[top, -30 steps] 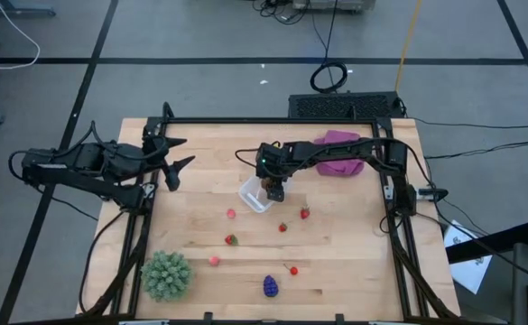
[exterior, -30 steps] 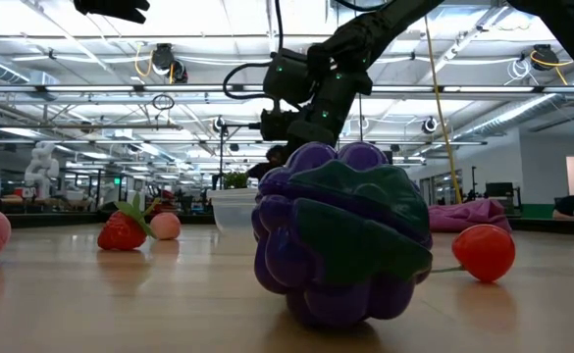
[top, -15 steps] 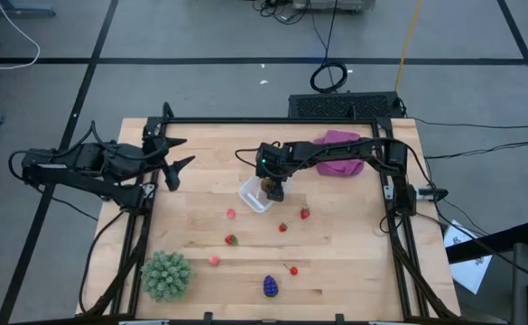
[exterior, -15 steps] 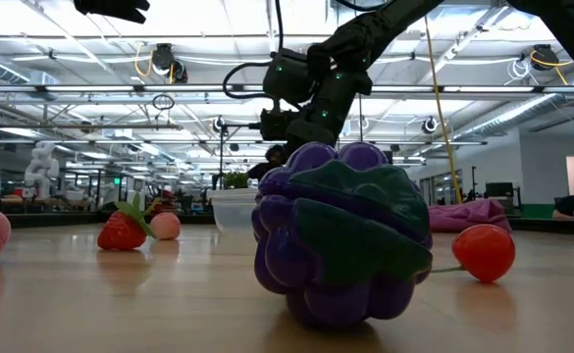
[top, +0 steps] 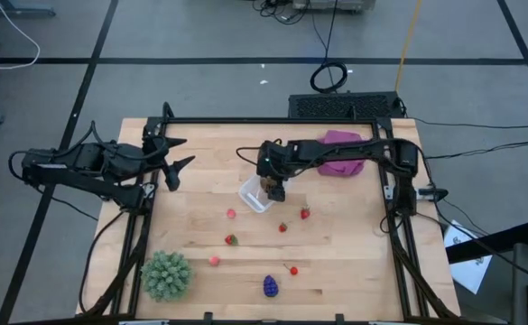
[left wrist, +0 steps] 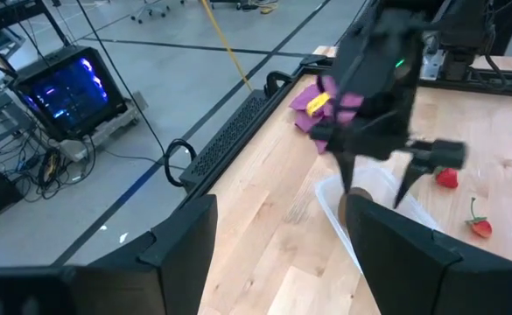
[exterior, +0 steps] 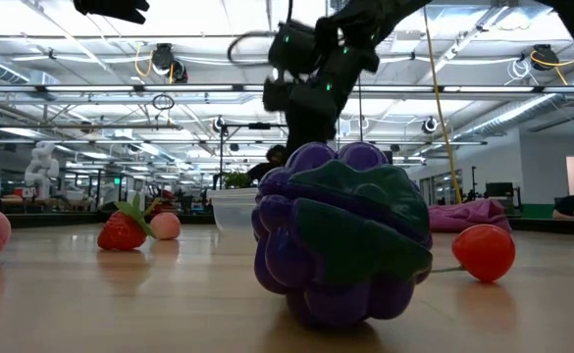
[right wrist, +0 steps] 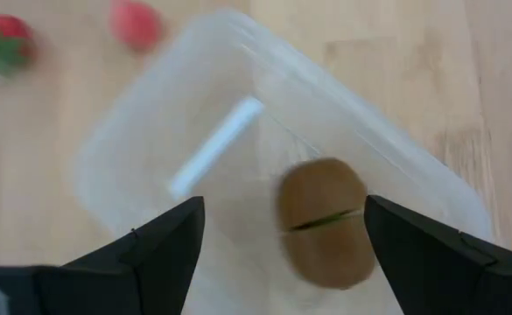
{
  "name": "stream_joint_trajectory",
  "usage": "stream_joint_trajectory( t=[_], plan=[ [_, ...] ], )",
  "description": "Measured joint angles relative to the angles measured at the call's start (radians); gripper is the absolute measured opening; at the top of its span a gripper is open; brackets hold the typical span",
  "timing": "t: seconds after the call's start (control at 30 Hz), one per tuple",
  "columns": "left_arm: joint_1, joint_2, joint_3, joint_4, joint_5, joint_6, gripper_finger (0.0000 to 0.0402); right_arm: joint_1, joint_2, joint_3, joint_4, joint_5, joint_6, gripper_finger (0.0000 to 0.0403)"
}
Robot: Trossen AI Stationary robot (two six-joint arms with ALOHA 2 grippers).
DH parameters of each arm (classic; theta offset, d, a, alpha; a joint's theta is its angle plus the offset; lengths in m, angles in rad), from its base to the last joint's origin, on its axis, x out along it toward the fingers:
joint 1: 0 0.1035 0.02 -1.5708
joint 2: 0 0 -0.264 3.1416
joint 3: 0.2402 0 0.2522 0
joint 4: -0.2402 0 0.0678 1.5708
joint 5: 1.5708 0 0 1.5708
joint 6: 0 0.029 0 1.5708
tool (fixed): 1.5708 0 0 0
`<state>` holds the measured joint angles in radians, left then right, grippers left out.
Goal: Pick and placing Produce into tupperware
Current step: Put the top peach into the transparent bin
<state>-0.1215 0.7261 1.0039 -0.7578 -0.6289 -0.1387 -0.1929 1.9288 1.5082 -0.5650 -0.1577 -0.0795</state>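
My right gripper (right wrist: 284, 210) is open and hangs above the clear square tub (right wrist: 238, 131), fingers pointing down. The brown oval (right wrist: 323, 223) lies inside the tub between and below the fingers, apart from both. In the high view the tub (top: 254, 194) sits at mid-table under that gripper (top: 274, 190). Loose on the wood lie the purple grape bunch (top: 270, 286), a strawberry (top: 232, 239), a pink piece (top: 214, 261) and other red pieces (top: 304, 213). My left gripper (top: 180, 155) waits open over the table's far-left corner.
A green spiky ball plant (top: 166, 274) stands at the near-left corner. The magenta-purple cloth (top: 340, 153) lies at the far right, under my right arm. The grape bunch (exterior: 340, 235) fills the low view, a cherry (exterior: 483, 251) beside it. Bare wood lies right of the tub.
My right gripper has risen straight up from the tub, as the low view shows. The tub and the loose fruits have stayed where they were.
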Motion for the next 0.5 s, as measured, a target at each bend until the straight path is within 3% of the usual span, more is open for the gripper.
stream_joint_trajectory(
  t=[0.13,0.27,0.37,0.5],
  plan=[
    [0.0,0.008,0.0,-0.001,0.02,-0.029,0.0257,0.044,-0.082,0.0,-0.033,0.0,0.039,0.0305],
    [0.0,0.053,0.0,-0.001,0.168,-0.1,0.0257,0.093,-0.172,0.0,-0.104,0.0,0.07,0.0305],
    [-0.005,0.135,-0.009,0.005,0.269,-0.166,0.0257,0.124,-0.241,0.0,-0.154,-0.001,0.095,0.0304],
    [-0.019,0.292,-0.042,0.004,0.292,-0.249,0.0257,0.143,-0.331,0.0,-0.184,0.001,0.138,0.0304]
  ],
)
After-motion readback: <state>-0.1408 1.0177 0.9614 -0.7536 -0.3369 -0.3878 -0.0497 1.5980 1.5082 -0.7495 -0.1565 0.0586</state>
